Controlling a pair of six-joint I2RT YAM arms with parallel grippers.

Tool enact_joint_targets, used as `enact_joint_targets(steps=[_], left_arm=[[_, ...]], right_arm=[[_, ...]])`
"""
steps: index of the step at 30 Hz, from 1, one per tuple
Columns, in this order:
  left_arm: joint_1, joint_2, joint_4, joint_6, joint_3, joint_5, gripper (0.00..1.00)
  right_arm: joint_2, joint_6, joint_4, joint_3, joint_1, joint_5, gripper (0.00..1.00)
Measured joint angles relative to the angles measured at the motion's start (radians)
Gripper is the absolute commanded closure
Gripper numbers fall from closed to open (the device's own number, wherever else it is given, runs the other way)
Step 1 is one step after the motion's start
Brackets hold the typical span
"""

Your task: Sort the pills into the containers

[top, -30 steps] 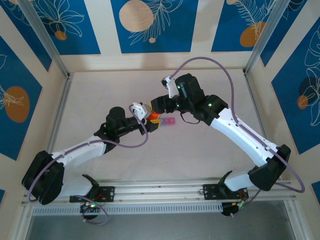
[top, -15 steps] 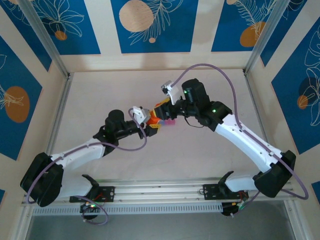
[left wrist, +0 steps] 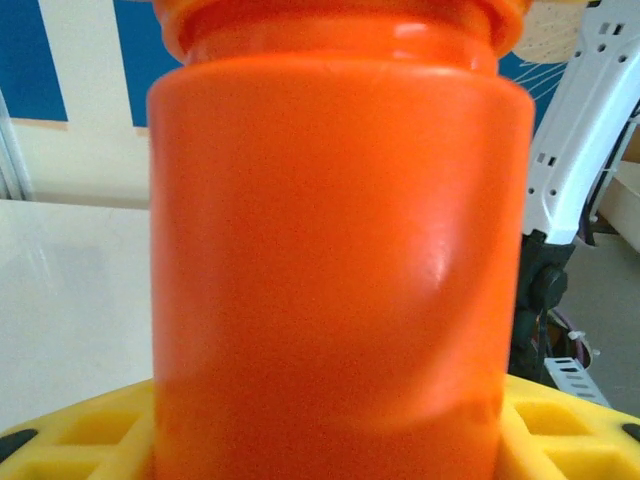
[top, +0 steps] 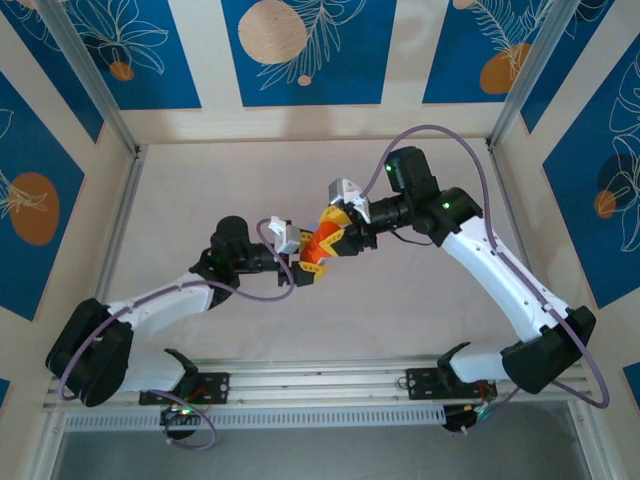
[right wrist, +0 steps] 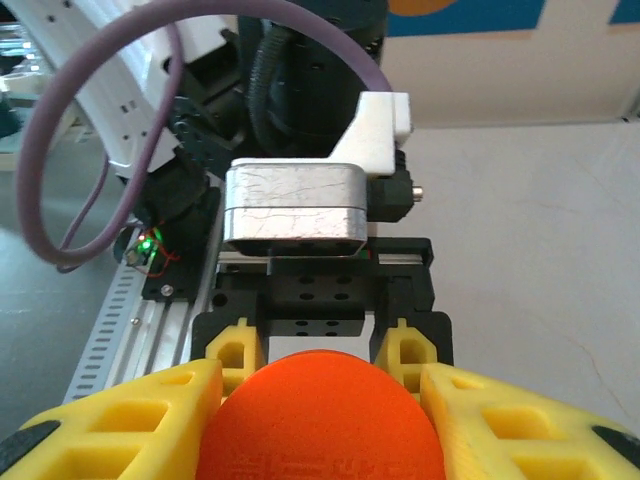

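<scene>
Holding the orange bottle (top: pixel 318 247) between them over the middle of the table (top: pixel 200 200), the left gripper (top: pixel 305 262) is clenched on its body and the right gripper (top: pixel 336 232) on its top.

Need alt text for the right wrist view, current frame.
An orange pill bottle sits bottom centre, end-on, clamped between the right gripper's yellow fingers. Just behind it the left gripper faces the camera, its own fingers on the bottle too; pale table to the right.
</scene>
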Motion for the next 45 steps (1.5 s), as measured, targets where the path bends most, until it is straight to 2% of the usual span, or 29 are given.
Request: enact_joint_targets(steps=[8, 16, 20, 29, 37, 45], left_arm=[[0.010, 0.004, -0.010, 0.006, 0.006, 0.017, 1.00], [0.011, 0.002, -0.023, 0.030, 0.006, -0.016, 1.00], [0.011, -0.003, -0.037, 0.043, 0.005, -0.109, 1.00], [0.011, -0.015, -0.061, 0.038, -0.032, -0.382, 1.00], [0.012, -0.034, -0.271, 0.033, -0.011, -0.565, 1.00], [0.012, -0.010, -0.426, 0.028, -0.003, -0.666, 1.00]], right_arm=[[0.021, -0.060, -0.018, 0.047, -0.048, -0.063, 0.63], [0.018, 0.003, 0.054, 0.034, -0.052, -0.024, 0.63], [-0.017, 0.107, 0.148, -0.042, -0.067, 0.044, 0.69], [-0.167, 0.365, 0.377, -0.274, -0.074, 0.273, 0.71], [-0.277, 0.537, 0.565, -0.479, -0.074, 0.465, 0.71], [-0.267, 0.626, 0.707, -0.643, -0.077, 0.520, 0.71]])
